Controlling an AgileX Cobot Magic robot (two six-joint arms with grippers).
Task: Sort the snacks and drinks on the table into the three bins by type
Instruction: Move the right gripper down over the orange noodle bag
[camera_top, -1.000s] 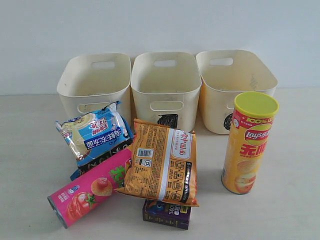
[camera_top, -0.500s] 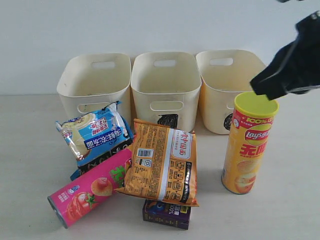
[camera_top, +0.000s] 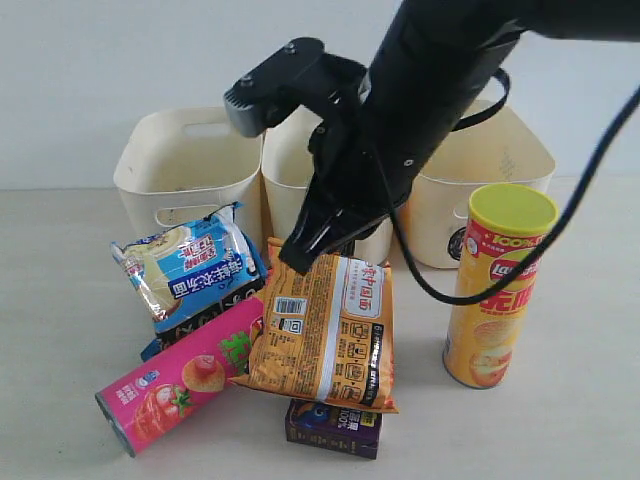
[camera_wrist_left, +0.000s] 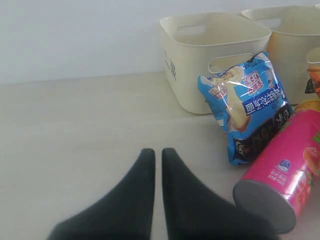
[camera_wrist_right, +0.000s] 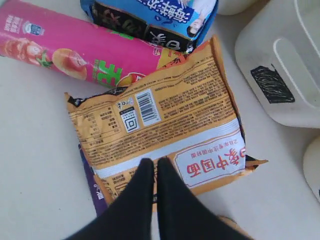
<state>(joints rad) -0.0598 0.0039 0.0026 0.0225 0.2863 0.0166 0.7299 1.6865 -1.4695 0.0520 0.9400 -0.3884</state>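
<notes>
While my right gripper (camera_top: 300, 262) hovers above the orange bag (camera_top: 325, 330), fingers (camera_wrist_right: 140, 186) pressed together and empty, my left gripper (camera_wrist_left: 156, 152) sits equally closed over the table (camera_wrist_left: 75, 125); the pink tube (camera_top: 180, 385) lies at the bag's eight o'clock.

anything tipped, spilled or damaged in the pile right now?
No spill or damage visible. The pink tube lies on its side, while the yellow tube stands upright. The orange bag lies over the pink tube's end and covers most of the purple carton. The blue-white bag sits tilted right beside the pink tube.
</notes>
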